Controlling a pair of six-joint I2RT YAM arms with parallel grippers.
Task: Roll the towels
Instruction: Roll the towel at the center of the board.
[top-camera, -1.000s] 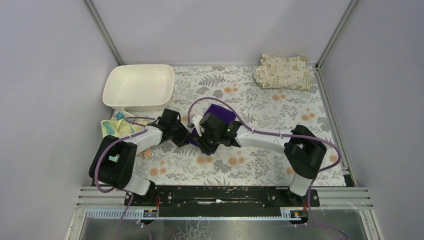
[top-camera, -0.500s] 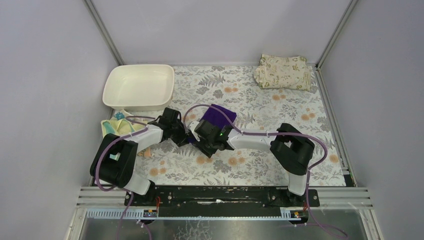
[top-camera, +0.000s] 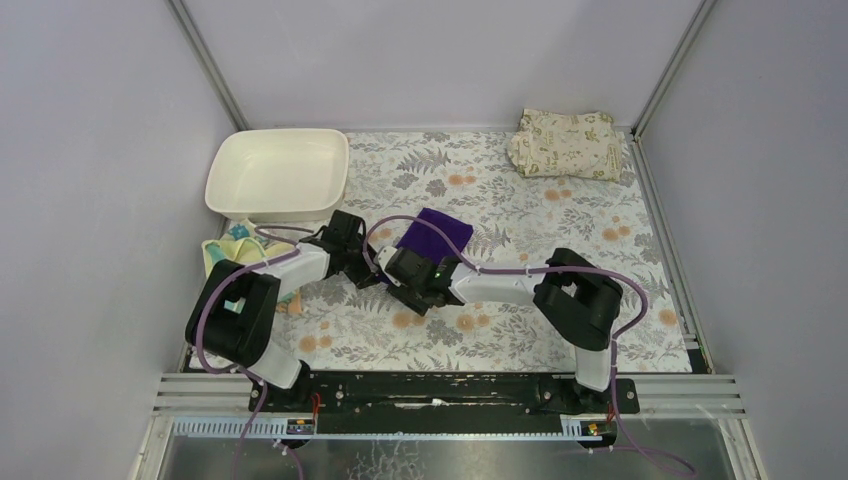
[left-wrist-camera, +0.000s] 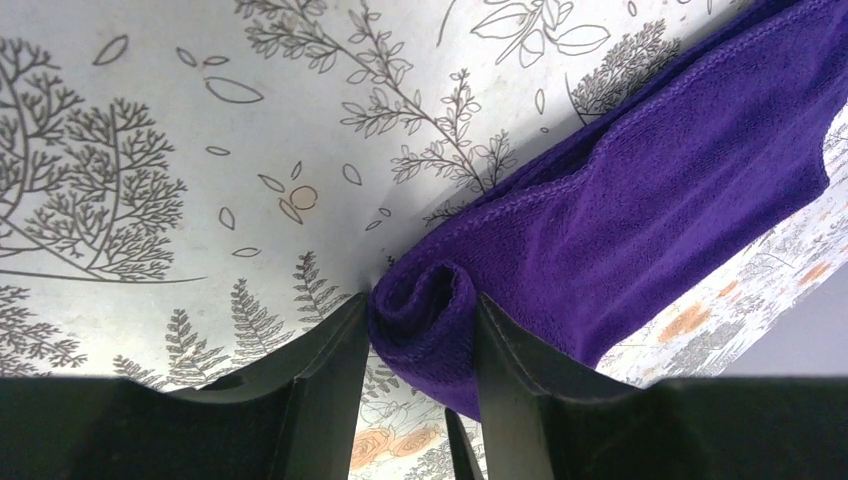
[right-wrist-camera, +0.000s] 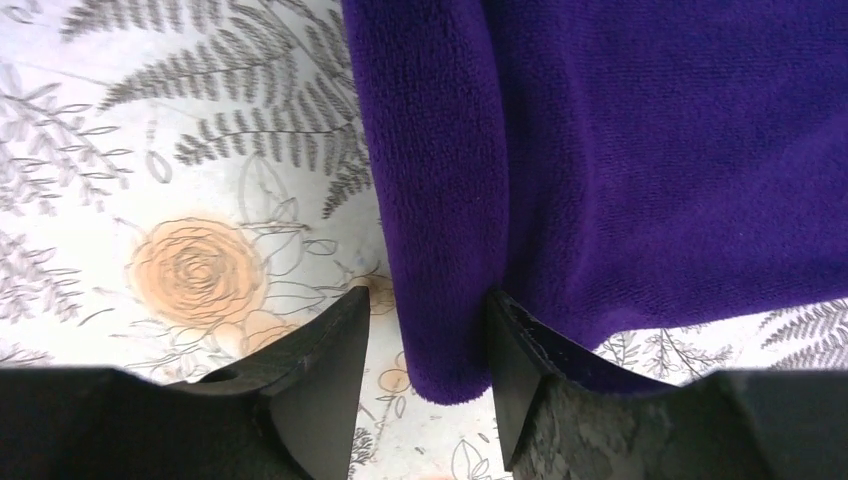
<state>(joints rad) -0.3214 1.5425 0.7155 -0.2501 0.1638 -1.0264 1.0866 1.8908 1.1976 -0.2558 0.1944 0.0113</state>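
The dark purple towel (top-camera: 437, 231) lies mid-table, and its near edge is rolled into a tight coil (left-wrist-camera: 425, 300). My left gripper (left-wrist-camera: 420, 320) (top-camera: 368, 268) is shut on one end of that coil, with both fingers pressed against it. My right gripper (right-wrist-camera: 428, 335) (top-camera: 398, 273) straddles the rolled edge (right-wrist-camera: 440, 250) further along. Its jaws stand open: the right finger touches the cloth and the left finger stands off it. A pale yellow towel with teal marks (top-camera: 223, 254) lies crumpled by my left arm.
A white tub (top-camera: 278, 172) stands at the back left, just behind the yellow towel. A folded beige leaf-printed cloth (top-camera: 567, 143) lies in the back right corner. The table has a floral cover (top-camera: 520, 330). Grey walls close in the left, back and right sides.
My right arm has lowered its gripper close beside the left one. More of the purple towel now shows behind them. The left gripper has shifted slightly.
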